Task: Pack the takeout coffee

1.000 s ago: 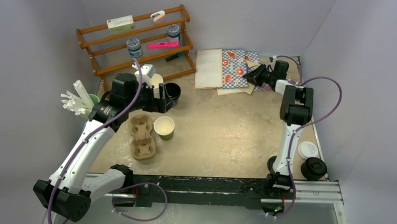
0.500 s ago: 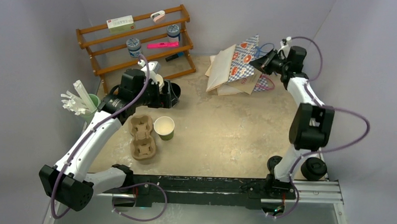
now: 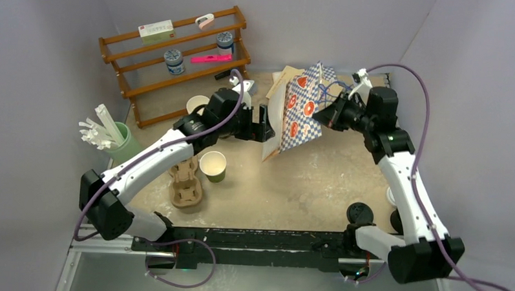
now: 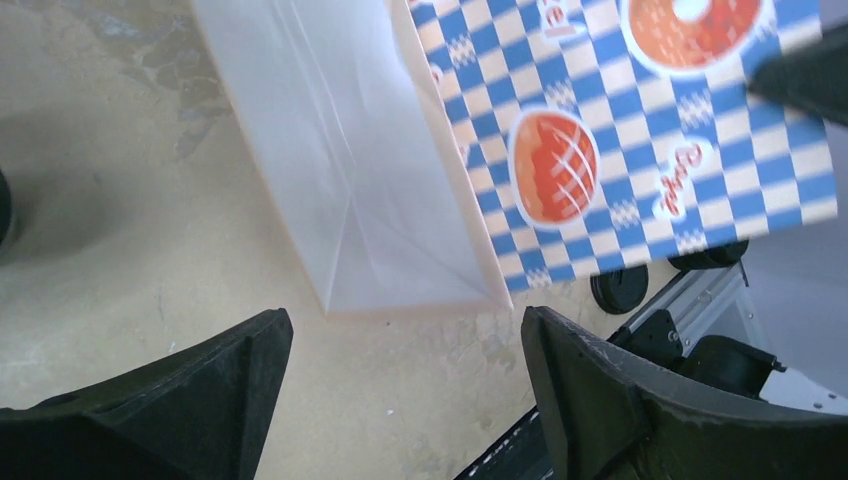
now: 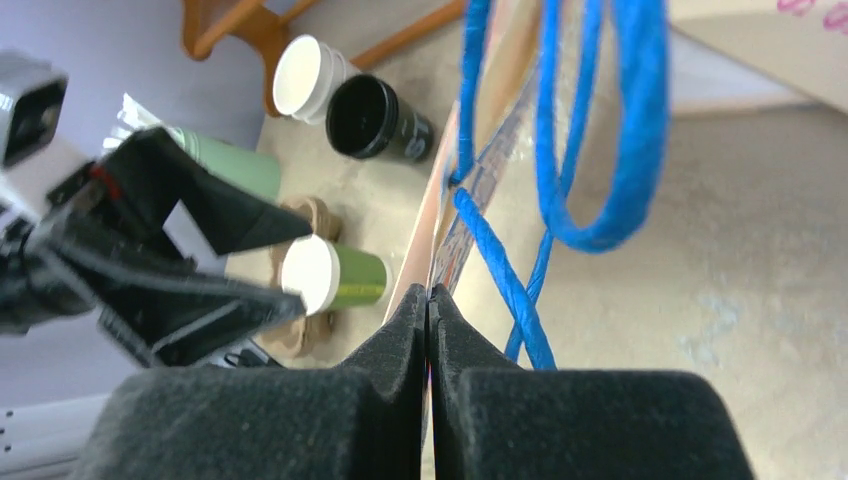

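Note:
The takeout coffee, a small black cup (image 5: 375,118) with no lid on, stands beside a white cup (image 5: 305,75) in front of the shelf; in the top view my left arm covers it. My right gripper (image 3: 322,112) (image 5: 428,295) is shut on the top edge of a blue-and-white checked paper bag (image 3: 301,108) with blue cord handles (image 5: 600,120), and holds it tilted above the table. Open and holding nothing, my left gripper (image 3: 266,123) (image 4: 405,330) sits just left of the bag's lower end (image 4: 380,230). A black lid (image 4: 620,290) lies near the front rail.
A green cup (image 3: 213,165) stands next to a cardboard cup carrier (image 3: 184,177). A green holder of white sticks (image 3: 110,137) is at the left. The wooden shelf (image 3: 181,49) stands at the back left. More flat bags (image 3: 280,81) lie at the back.
My right gripper shut on the checked bag, lifted it off the pile and carried it towards the middle. My left arm swung right, away from the black cup, to the bag's lower end.

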Robot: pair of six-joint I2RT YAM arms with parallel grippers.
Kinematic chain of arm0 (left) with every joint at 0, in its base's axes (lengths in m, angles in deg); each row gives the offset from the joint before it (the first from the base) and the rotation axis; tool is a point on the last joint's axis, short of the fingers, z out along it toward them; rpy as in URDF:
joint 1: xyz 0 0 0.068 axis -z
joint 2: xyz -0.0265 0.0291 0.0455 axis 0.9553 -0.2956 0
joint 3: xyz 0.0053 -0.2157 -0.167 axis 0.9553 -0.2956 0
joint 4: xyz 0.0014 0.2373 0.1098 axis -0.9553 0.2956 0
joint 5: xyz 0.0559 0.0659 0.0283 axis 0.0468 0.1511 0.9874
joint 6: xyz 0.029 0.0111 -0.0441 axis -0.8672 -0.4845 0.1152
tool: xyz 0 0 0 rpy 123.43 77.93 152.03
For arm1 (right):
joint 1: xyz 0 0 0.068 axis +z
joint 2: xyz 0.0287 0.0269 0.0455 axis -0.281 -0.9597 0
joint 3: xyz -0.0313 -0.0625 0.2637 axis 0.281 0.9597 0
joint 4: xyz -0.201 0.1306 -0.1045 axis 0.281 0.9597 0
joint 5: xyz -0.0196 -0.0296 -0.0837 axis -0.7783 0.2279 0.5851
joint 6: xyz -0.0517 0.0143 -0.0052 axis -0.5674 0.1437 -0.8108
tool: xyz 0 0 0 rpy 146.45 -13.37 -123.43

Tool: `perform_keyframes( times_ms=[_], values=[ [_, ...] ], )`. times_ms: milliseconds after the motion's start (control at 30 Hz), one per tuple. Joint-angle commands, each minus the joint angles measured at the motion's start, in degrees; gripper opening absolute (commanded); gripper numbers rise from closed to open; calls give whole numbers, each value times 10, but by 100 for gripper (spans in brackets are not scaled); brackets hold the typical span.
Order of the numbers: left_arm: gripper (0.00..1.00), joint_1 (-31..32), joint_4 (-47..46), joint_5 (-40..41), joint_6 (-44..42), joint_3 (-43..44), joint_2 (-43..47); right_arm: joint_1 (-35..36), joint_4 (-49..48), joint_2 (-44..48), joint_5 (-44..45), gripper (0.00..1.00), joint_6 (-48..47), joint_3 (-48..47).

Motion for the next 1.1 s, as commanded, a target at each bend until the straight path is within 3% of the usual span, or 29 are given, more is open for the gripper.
perform_keyframes(
  times_ms=[0,400,600,667,800,967,1000,1067],
  values=[
    [88,13,-68,-11,30,26,-29,2,75,77,5,0,-21,33],
    [91,76,-104,2,45,35,-111,25,129,139,-22,0,-44,60],
    [84,76,-78,-1,41,61,-158,33,140,135,-28,0,-41,47],
    [75,76,-48,21,33,73,-165,34,146,139,-18,0,-42,47],
    [46,63,12,78,32,70,-160,34,189,149,55,0,-46,39],
    [6,11,-48,1,56,-23,-117,34,263,176,140,0,-10,69],
    [0,3,-60,-13,58,-38,-110,34,271,182,156,0,-5,76],
    [0,-7,-67,-26,53,-57,-101,34,285,191,178,0,3,88]
  ],
)
